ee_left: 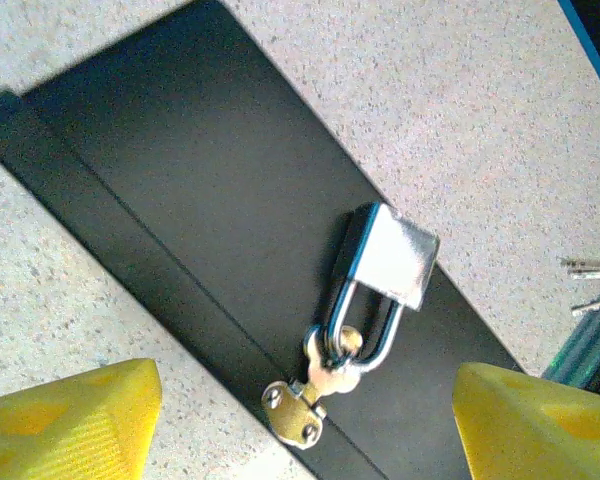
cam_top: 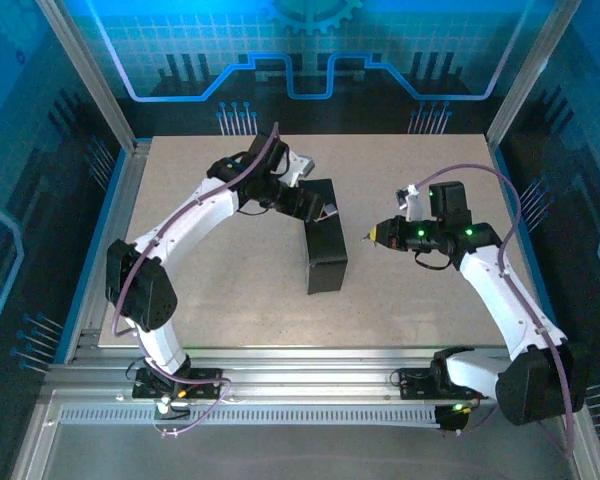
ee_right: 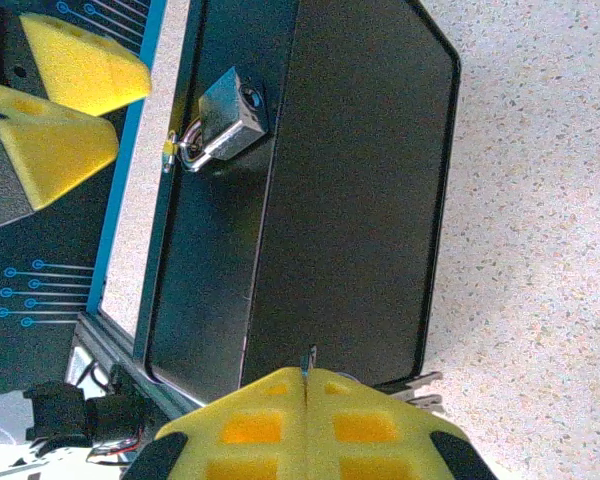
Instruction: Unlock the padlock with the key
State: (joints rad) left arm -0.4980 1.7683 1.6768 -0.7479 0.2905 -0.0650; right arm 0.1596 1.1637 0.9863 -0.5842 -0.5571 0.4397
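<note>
Facing padlock (ee_left: 395, 258) on box (ee_left: 180, 200), left gripper (ee_left: 302, 400), spread wide

Bare table (cam_top: 240, 290) left of the box (cam_top: 327, 262) — right pincer (cam_top: 372, 235) gripping the key (ee_right: 307, 358) crowds its right.

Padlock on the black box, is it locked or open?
Shut, it seems: the padlock has both shackle legs in its body, looped through the brass hasp.

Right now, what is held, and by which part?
The right hand pinches the key, its tip poking out; the gripped part is hidden. The left hand, open near the padlock, holds nothing.
</note>
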